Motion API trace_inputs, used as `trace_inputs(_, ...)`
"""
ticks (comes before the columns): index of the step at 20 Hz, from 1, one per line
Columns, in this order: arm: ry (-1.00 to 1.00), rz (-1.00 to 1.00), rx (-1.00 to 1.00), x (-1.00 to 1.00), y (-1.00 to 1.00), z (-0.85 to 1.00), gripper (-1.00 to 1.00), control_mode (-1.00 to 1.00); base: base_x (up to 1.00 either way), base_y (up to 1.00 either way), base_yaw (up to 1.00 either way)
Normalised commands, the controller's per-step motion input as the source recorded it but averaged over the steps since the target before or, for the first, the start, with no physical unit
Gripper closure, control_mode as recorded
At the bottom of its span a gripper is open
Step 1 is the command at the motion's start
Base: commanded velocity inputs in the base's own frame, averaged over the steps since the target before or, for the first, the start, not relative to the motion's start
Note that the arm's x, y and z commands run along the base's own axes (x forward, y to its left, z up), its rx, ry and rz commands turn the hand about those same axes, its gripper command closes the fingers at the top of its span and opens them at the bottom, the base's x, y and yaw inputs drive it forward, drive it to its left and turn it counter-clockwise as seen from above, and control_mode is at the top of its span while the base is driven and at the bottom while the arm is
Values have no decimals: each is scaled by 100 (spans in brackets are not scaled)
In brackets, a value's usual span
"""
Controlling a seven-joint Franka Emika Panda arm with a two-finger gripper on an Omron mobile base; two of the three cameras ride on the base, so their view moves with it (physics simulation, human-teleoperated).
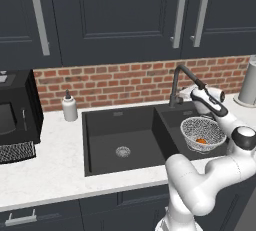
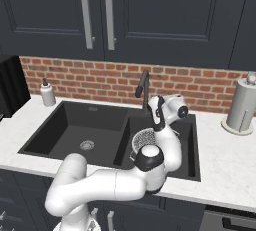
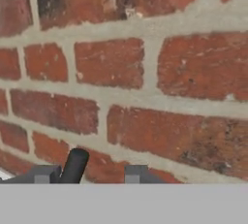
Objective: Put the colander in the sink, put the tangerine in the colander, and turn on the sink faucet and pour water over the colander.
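Fingers (image 3: 87, 174) apart w/ faucet lever (image 3: 73, 167) between, brick wall close ahead, colander (image 1: 202, 133) in right basin.

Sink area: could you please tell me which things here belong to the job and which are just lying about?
Job:
colander, in the right basin
tangerine, inside it
sink
sink faucet

Lying about:
soap dispenser
paper towel roll
microwave

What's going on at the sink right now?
The colander sits in the right basin of the sink with the tangerine inside it. The arm has its gripper up at the faucet, facing the brick wall, with a dark rod, likely the lever, between its fingertips. No water is visible.
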Motion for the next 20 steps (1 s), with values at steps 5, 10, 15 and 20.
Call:
trace_inputs(5,0,-18,0,-10,-100,-77,100,-100,0,0,0)
trace_inputs(10,-2,-12,0,-8,-100,-53,100,-100,0,0,0)
trace_inputs(15,-3,-14,5,-24,-99,-14,100,-100,0,0,0)
trace_inputs(20,-13,-9,17,-91,-96,51,100,-100,0,0,0)
